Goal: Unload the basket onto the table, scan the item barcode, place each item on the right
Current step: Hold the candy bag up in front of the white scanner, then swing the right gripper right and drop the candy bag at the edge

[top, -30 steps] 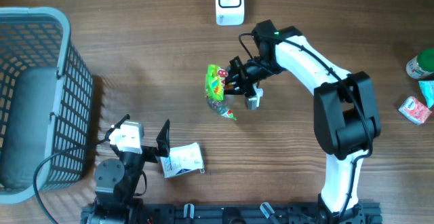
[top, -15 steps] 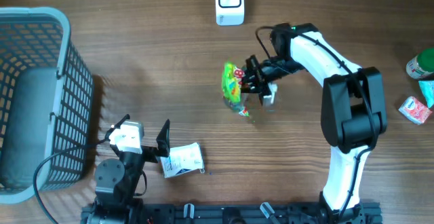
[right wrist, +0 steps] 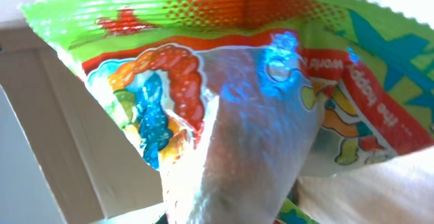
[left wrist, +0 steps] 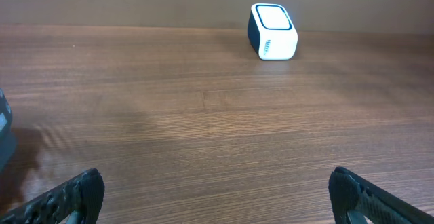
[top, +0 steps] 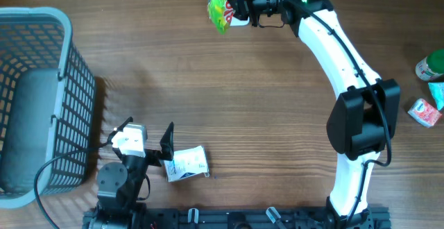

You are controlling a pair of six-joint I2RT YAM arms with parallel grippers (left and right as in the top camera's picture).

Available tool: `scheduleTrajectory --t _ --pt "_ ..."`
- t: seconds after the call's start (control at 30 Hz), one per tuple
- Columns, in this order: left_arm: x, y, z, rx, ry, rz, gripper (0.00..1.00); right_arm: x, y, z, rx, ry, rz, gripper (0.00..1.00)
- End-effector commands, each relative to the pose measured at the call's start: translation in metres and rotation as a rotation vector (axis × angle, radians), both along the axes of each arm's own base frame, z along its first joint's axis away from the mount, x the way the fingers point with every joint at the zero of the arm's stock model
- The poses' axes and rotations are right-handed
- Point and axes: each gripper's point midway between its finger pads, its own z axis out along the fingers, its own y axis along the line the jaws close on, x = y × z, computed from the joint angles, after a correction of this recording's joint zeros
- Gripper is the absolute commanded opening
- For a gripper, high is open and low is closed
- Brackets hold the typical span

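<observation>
The item is a green candy bag point(top: 219, 1) printed with bright gummy shapes, and my right gripper point(top: 239, 0) is shut on it. It hangs in the air at the table's far edge, right over the white scanner point(top: 240, 21), which it largely hides from above. In the right wrist view the bag point(right wrist: 224, 108) fills the frame and hides the fingers. The left wrist view shows the scanner point(left wrist: 273, 41) standing alone at the far side. My left gripper point(top: 147, 133) rests open near the front left, nothing between its fingertips point(left wrist: 76, 193).
A grey mesh basket point(top: 66, 41) stands at the left. A white packet point(top: 187, 164) lies just right of the left gripper. At the right edge sit a green-topped can point(top: 431, 65) and a pink packet point(top: 423, 112).
The right arm has carried the candy bag from the table's middle up and away to the far edge, over the scanner. The left arm has not moved.
</observation>
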Motion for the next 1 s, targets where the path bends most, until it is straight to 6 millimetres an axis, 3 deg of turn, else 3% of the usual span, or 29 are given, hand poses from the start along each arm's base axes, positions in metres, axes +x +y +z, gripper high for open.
scheduleTrajectory --t 0.0,0.13,0.27,0.33,0.47,0.57,0.73,0.83,0.87,0.93,0.97 --pt "0.000 -0.002 0.000 -0.012 -0.003 -0.009 1.00 0.030 -0.005 0.011 -0.031 -0.091 -0.138 0.05" --pt "0.000 -0.002 0.000 -0.012 -0.003 -0.009 1.00 0.077 -0.007 -0.015 0.015 -0.079 -0.304 0.05" --pt "0.000 -0.002 0.000 -0.012 -0.003 -0.009 1.00 0.109 -0.014 -0.083 0.007 0.047 -0.447 0.05" --pt "0.000 -0.002 0.000 -0.012 -0.003 -0.009 1.00 0.117 -0.019 -0.102 -0.011 0.068 -0.502 0.05" --pt "0.000 -0.002 0.000 -0.012 -0.003 -0.009 1.00 0.125 -0.025 -0.110 -0.046 0.062 -0.574 0.05" --pt "0.000 -0.002 0.000 -0.012 -0.003 -0.009 1.00 0.127 -0.027 -0.111 -0.056 0.052 -0.589 0.05" --pt "0.000 -0.002 0.000 -0.012 -0.003 -0.009 1.00 0.140 -0.024 -0.077 -0.018 -0.063 -0.622 0.05" --pt "0.000 -0.002 0.000 -0.012 -0.003 -0.009 1.00 0.140 -0.019 -0.067 -0.041 -0.156 -0.582 0.05" --pt "0.000 -0.002 0.000 -0.012 -0.003 -0.009 1.00 0.140 -0.026 -0.061 -0.096 -0.217 -0.576 0.05" --pt "0.000 -0.002 0.000 -0.012 -0.003 -0.009 1.00 0.133 -0.079 -0.033 -0.322 -0.272 -0.676 0.05" --pt "0.000 -0.002 0.000 -0.012 -0.003 -0.009 1.00 0.122 -0.113 -0.005 -0.394 -0.276 -0.735 0.05"
